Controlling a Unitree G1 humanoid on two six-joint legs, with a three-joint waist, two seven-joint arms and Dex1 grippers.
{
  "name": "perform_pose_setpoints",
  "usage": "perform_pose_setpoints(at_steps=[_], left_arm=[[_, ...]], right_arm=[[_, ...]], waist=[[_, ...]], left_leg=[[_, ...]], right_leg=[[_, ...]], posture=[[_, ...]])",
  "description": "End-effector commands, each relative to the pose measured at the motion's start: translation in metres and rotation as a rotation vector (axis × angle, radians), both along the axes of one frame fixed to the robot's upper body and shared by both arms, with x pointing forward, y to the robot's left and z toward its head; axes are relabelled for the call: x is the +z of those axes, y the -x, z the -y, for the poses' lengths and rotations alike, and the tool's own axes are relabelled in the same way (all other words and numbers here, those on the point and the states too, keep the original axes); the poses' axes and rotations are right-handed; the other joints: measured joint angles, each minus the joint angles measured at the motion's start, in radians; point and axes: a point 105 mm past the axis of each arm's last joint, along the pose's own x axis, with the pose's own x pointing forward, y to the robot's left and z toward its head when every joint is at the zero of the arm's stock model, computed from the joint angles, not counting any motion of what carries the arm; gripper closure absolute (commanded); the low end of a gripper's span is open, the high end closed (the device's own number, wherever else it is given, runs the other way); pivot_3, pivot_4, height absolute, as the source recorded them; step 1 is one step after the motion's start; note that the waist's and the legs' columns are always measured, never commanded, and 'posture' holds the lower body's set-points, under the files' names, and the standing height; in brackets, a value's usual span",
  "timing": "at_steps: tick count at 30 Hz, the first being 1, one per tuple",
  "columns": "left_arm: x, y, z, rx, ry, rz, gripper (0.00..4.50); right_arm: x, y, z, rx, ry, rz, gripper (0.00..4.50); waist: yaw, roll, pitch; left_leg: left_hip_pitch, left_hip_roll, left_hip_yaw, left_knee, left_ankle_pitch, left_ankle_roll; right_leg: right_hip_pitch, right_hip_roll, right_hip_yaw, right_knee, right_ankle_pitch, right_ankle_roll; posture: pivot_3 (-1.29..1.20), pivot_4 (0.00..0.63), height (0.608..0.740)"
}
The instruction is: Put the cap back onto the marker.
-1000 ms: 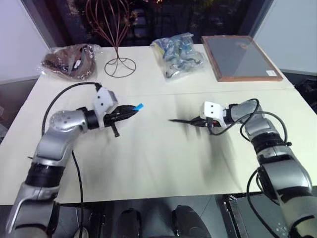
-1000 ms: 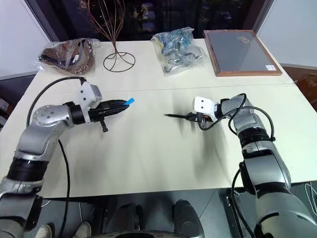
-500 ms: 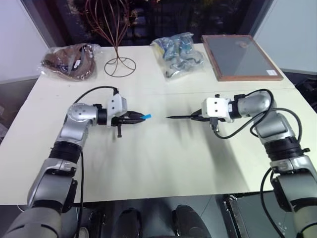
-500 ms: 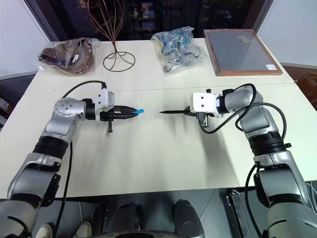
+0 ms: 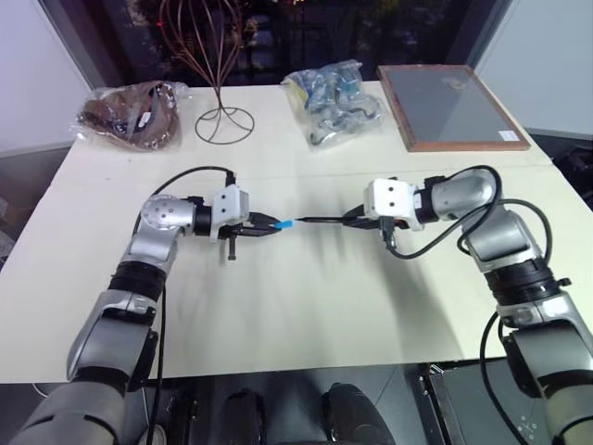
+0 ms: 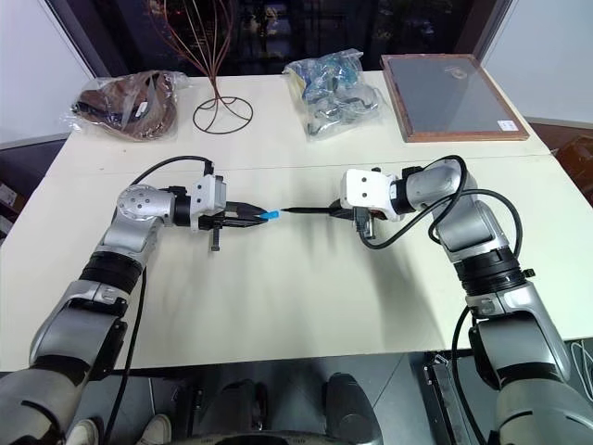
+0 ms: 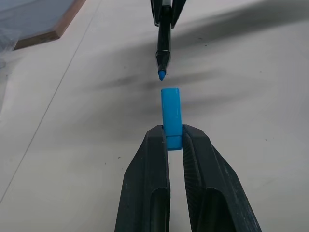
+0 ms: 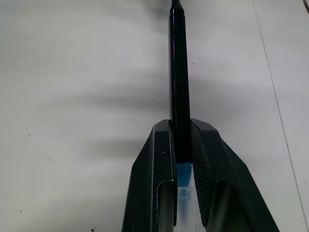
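The two pincers are meeting over the middle of the counter (image 5: 306,324), above its near half. The left pincer (image 7: 175,137) is clamping the blue cap (image 7: 171,117) by its rear end, the open mouth sticking out past the fingertips. The right pincer (image 8: 181,126) is gripping the dark marker (image 8: 178,72) by its back end, the barrel reaching out toward the other arm. The marker's blue tip is sitting just beside the cap's mouth, apart from it by a small gap and roughly in line.

The step in hand appears to be the final lining-up before insertion. The next move probably calls for bringing cap and tip together along one axis, then pressing until the cap seats; a slight offset could make the tip catch on the rim.

Along the far edge, a clear bag (image 5: 130,113) is holding something brown at the left corner, a wire stand (image 5: 222,120) is standing beside it, a second clear bag (image 5: 335,102) is holding bluish items, and a wood-framed tray (image 5: 451,108) is lying at the right corner, nothing visible inside.
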Motion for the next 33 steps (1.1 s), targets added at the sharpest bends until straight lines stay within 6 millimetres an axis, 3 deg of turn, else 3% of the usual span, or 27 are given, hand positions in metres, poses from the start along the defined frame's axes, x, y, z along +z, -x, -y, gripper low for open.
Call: perform_pose_setpoints(at_steps=[1,33], left_arm=[[0.0111,-0.0017,-0.0026,0.004,0.009,0.049,4.50],[0.0129,0.0046,-0.0053,0.003,0.005,0.036,4.50]], right_arm=[[0.0140,0.0007,-0.0097,0.037,-0.024,0.041,4.07],[0.0054,-0.0031,-0.0090,0.036,-0.021,0.026,4.07]], waist=[[0.000,0.000,0.000],[-0.002,0.000,0.000]], left_leg=[[0.000,0.000,0.000,0.000,0.000,0.000],[0.000,0.000,0.000,0.000,0.000,0.000]], right_leg=[[0.000,0.000,0.000,0.000,0.000,0.000],[-0.001,0.000,0.000,0.002,0.000,0.000]], posture=[[0.00,0.150,0.740],[0.00,0.150,0.740]])
